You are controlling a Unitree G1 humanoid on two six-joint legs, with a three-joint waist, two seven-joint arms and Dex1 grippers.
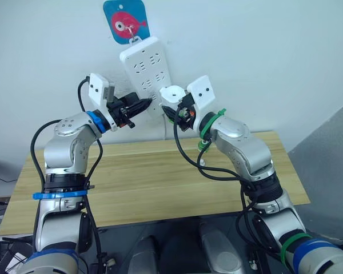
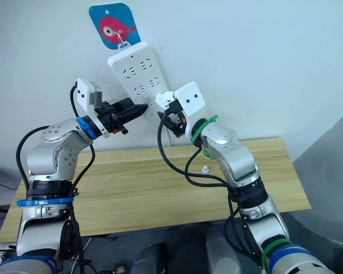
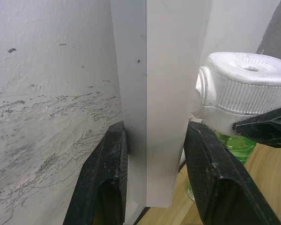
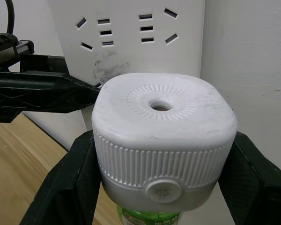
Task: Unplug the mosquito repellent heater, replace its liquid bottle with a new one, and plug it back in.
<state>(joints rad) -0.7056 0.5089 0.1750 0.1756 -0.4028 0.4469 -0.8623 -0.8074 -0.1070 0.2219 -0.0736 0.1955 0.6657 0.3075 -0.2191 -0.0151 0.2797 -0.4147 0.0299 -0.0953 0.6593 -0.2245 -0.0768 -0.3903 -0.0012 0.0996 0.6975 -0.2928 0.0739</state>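
Gripping the heater (image 4: 163, 140) between its two black fingers, the right gripper (image 1: 180, 108) has the white unit up against the lower end of the power strip (image 1: 147, 68), which hangs tilted on the wall from a hook under a blue fish tag (image 1: 126, 21). A green bottle (image 4: 150, 218) pokes out under the heater, so the liquid is fitted. The left gripper (image 3: 154, 173) has its fingers closed around the strip's lower edge, one on the wall side and one on the front, bracing it. From where I stand I cannot tell whether the prongs are seated in a socket or just near one. What worries me is that the strip only dangles from that one hook: I'd guess a pull or push along the wrong line could swing it, lift it off the hook, or let it slide through the left fingers. The heater's top is rounded and ribbed, so the right fingers might slip on it if it is dragged sideways instead of straight. Tilting it could bend the prongs or loosen the bottle, which might drop onto the table (image 1: 160, 182) below.
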